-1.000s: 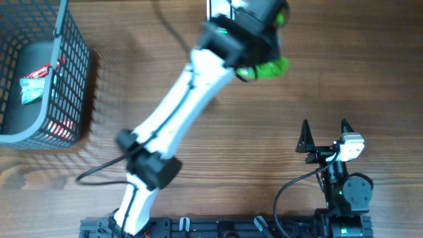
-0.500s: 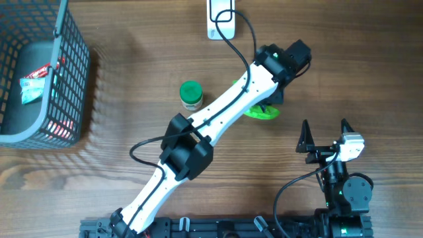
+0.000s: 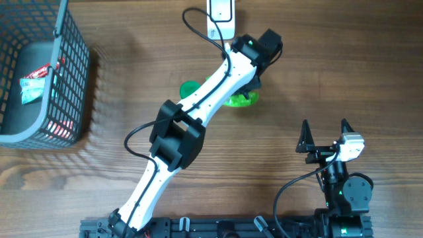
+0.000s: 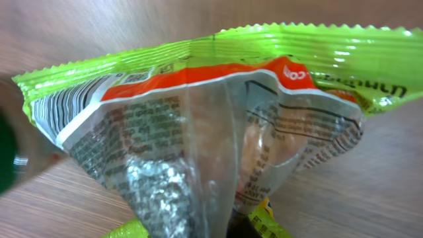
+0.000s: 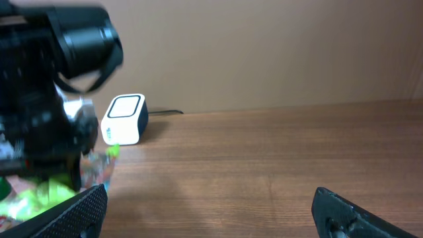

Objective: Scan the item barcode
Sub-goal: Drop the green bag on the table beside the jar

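From above, the left arm reaches diagonally across the wooden table (image 3: pixel 370 73), and the left gripper (image 3: pixel 251 78) hangs over a green snack packet (image 3: pixel 241 99) that lies just below the white scanner (image 3: pixel 220 16). A green bottle cap (image 3: pixel 190 88) peeks out beside the arm, and a wire basket (image 3: pixel 73 79) sits well apart at the far left. The right gripper (image 3: pixel 324 129) rests near its base with its jaws spread wide and nothing between them. In the left wrist view the packet fills the frame: lime-green edges, an orange band, a clear window and a barcode (image 4: pixel 63 106) at its left end. The film bunches to a narrow point at the bottom edge, where the closed jaws pinch it. In the right wrist view the two black fingers (image 5: pixel 79 211) stand far apart over bare wood. The scanner stands ahead to the left, and the packet shows blurred at the lower left under the dark left wrist.
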